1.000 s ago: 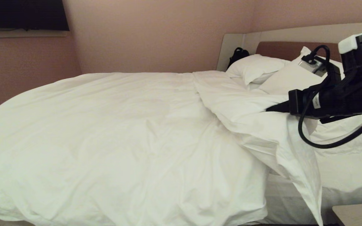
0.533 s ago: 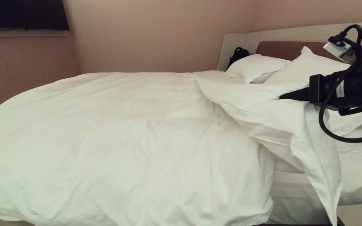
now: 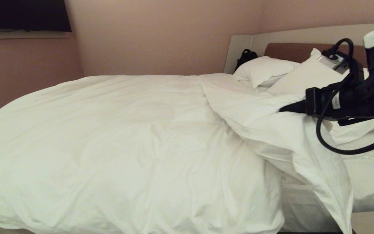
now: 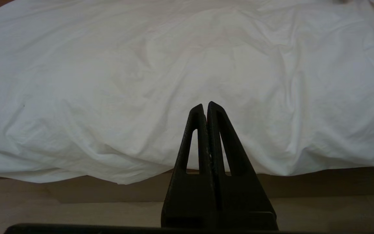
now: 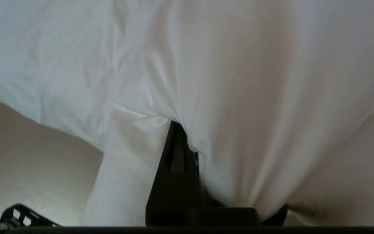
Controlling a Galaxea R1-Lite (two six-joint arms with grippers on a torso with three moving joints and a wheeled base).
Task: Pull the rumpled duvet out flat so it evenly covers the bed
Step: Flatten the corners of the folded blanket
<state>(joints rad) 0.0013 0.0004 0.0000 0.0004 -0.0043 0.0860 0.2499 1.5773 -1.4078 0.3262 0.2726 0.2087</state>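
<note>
1. Left gripper (image 4: 205, 105): low at the near bed edge, fingers pressed together, holding nothing; the duvet's hanging hem lies just beyond its tips.
2. Duvet (image 3: 125, 146): spread wrinkled over most of the bed (image 3: 307, 208), draping over the near side. Its head-end corner is folded back and lifted, leaving the sheet (image 3: 368, 182) showing beneath.
3. Right gripper (image 3: 282, 110): on the robot's right, above the mattress, fingers clamped narrow on that lifted duvet fold; cloth hangs down from the grip.
4. Pillows (image 3: 265, 70) lie behind, against the headboard (image 3: 291, 50).
5. Black bag (image 3: 246, 57) sits at the far bed corner.
</note>
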